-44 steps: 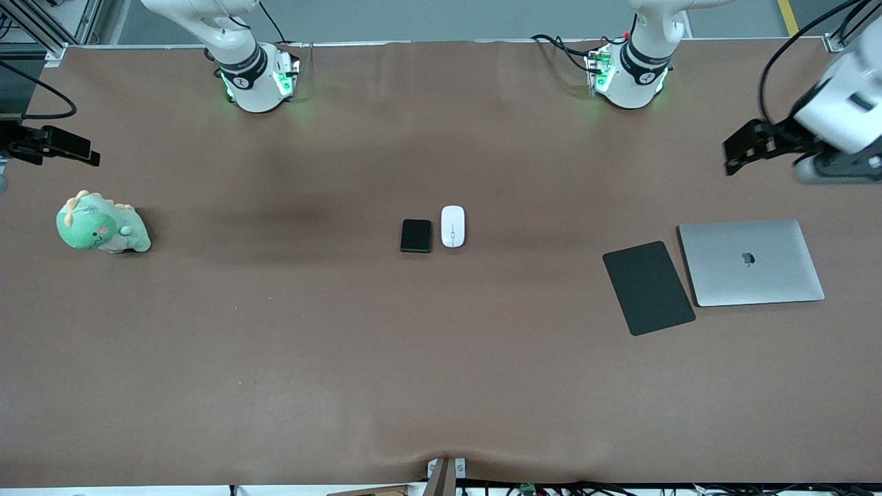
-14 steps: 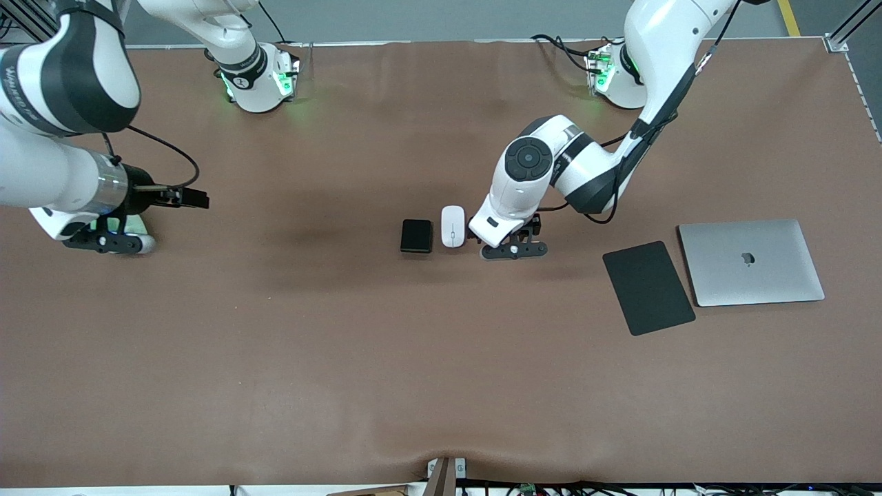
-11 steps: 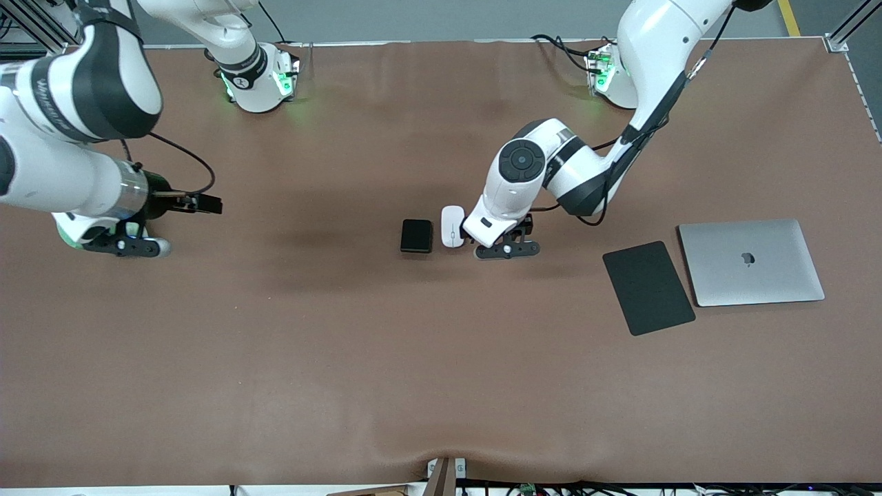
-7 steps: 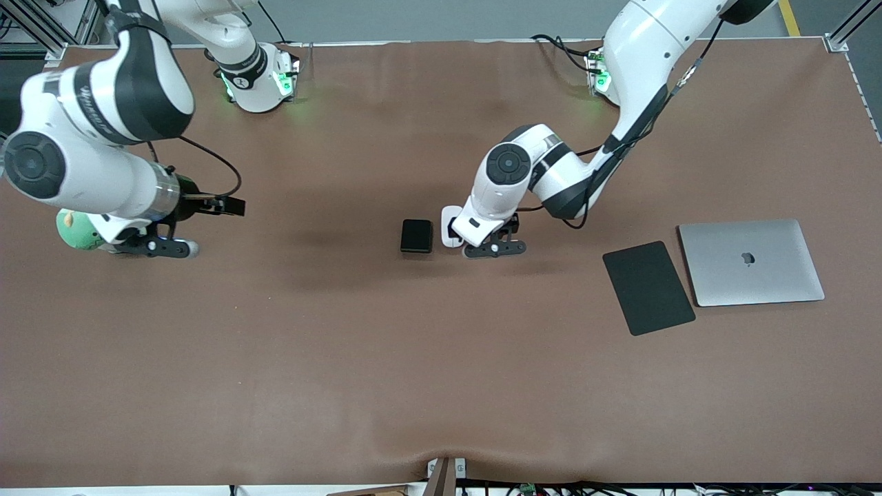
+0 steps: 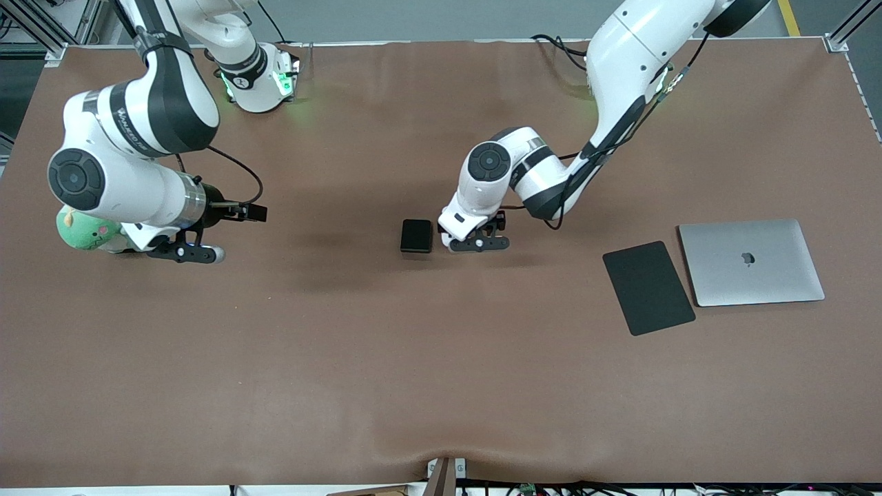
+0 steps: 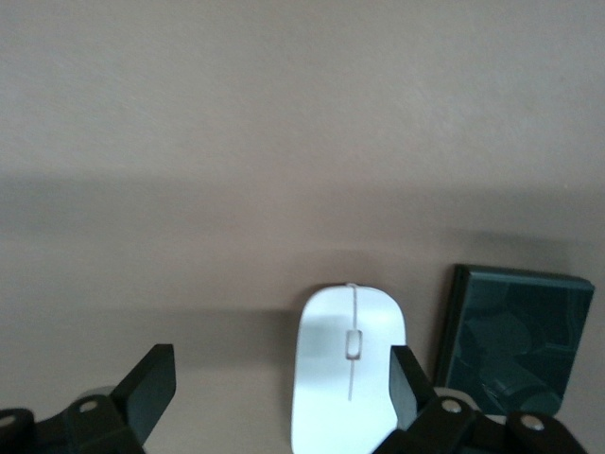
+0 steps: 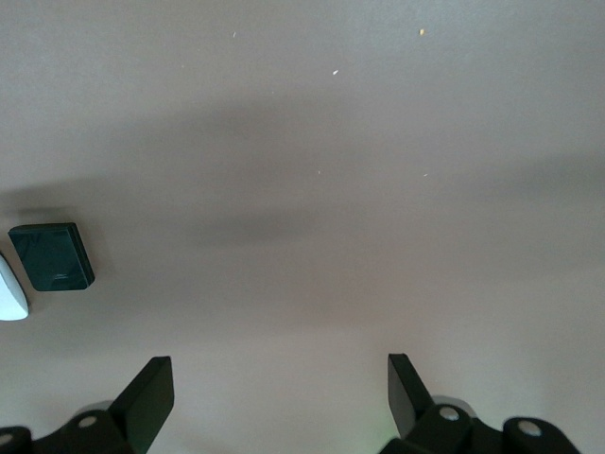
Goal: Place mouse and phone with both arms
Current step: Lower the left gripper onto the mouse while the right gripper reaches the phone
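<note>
Left gripper (image 6: 279, 397) spread wide over the mouse (image 6: 348, 378), one finger (image 6: 408, 386) at its edge, nothing grasped. Mouse on the table (image 5: 441, 358) mid-span, just beside the phone (image 5: 416, 235), mostly hidden under the left wrist in front view. Right gripper (image 5: 196, 238) also spread wide, empty, over bare table next to the green plush toy (image 5: 81, 233). Mouse pad (image 5: 648, 287) and laptop (image 5: 751, 262) lying toward the left arm's end.

Brown table (image 5: 441, 386) with phone (image 5: 416, 235), mouse (image 6: 349, 380), mouse pad (image 5: 648, 287), laptop (image 5: 751, 262), plush dinosaur (image 5: 81, 233).
</note>
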